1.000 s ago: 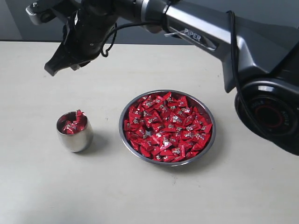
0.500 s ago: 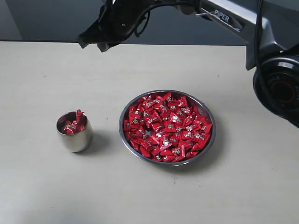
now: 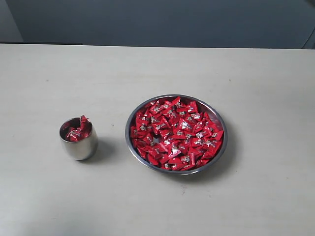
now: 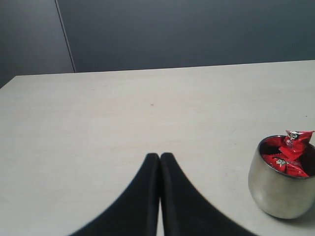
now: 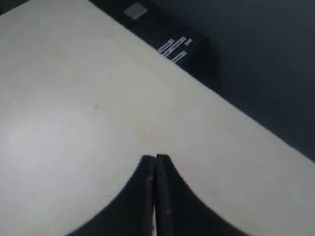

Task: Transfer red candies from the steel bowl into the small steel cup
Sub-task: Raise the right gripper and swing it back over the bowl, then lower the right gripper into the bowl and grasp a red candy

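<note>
Steel cup (image 3: 78, 146) near-full w/ red candies (image 3: 76, 132) | bowl (image 3: 127, 132) beside, loaded | L gripper (image 4: 160, 157), R gripper (image 5: 155, 158) closed, empty | risk: next drop bounces off heap, spills

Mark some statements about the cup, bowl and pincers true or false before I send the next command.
1. The small rounded steel cup holds some red wrapped candies. True.
2. The wide shallow steel bowl is empty. False: red candies fill it.
3. The left pincer is shut with nothing in it. True.
4. The right pincer grips a candy. False: it is shut and empty.
5. The cup lies tipped over. False: it stands upright beside the bowl.
</note>
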You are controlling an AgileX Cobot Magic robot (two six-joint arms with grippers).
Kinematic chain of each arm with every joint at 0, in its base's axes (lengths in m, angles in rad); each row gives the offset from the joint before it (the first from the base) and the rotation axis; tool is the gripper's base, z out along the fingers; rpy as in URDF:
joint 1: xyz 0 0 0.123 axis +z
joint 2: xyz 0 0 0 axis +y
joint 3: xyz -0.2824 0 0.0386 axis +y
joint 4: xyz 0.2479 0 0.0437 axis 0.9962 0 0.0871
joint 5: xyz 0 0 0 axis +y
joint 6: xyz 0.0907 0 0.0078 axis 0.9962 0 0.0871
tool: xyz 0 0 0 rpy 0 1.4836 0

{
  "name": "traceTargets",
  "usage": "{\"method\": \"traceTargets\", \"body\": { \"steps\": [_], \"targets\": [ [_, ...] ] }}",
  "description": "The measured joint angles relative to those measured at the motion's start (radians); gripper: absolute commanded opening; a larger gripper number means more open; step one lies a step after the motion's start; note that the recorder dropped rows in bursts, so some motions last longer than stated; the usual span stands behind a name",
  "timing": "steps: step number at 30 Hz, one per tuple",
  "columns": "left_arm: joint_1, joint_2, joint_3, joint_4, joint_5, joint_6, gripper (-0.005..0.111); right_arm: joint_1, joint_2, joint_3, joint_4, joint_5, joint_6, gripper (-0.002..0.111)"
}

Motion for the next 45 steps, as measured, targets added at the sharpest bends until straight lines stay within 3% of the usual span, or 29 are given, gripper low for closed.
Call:
{"method": "traceTargets", "body": {
  "steps": [5, 12, 20, 23, 30, 35, 41, 45],
  "targets": [
    [0.000, 0.000, 0.000, 0.000, 0.000, 0.000, 0.000, 0.000, -0.059, 0.032, -0.057, -0.049, 0.048, -0.001],
    [0.000, 0.000, 0.000, 0.000, 0.000, 0.000, 0.000, 0.000, -0.215, 0.253, -0.092, -0.242, 0.074, -0.001],
    [0.000, 0.000, 0.000, 0.000, 0.000, 0.000, 0.000, 0.000, -0.484, 0.745, -0.186, -0.569, 0.104, -0.001],
    [0.000, 0.000, 0.000, 0.000, 0.000, 0.000, 0.000, -0.005, -0.619, 1.016, -0.218, -0.634, 0.110, -0.001],
    [0.000, 0.000, 0.000, 0.000, 0.000, 0.000, 0.000, -0.123, -0.776, 1.433, -0.211, -0.833, 0.233, -0.001],
    [0.000, 0.000, 0.000, 0.000, 0.000, 0.000, 0.000, -0.176, -0.749, 1.527, -0.209, -0.843, 0.238, -0.001],
    [0.000, 0.000, 0.000, 0.000, 0.000, 0.000, 0.000, -0.185, -0.645, 1.528, -0.220, -0.984, 0.238, -0.001],
    [0.000, 0.000, 0.000, 0.000, 0.000, 0.000, 0.000, -0.185, -0.513, 1.474, -0.220, -0.947, 0.238, -0.001]
  ]
}}
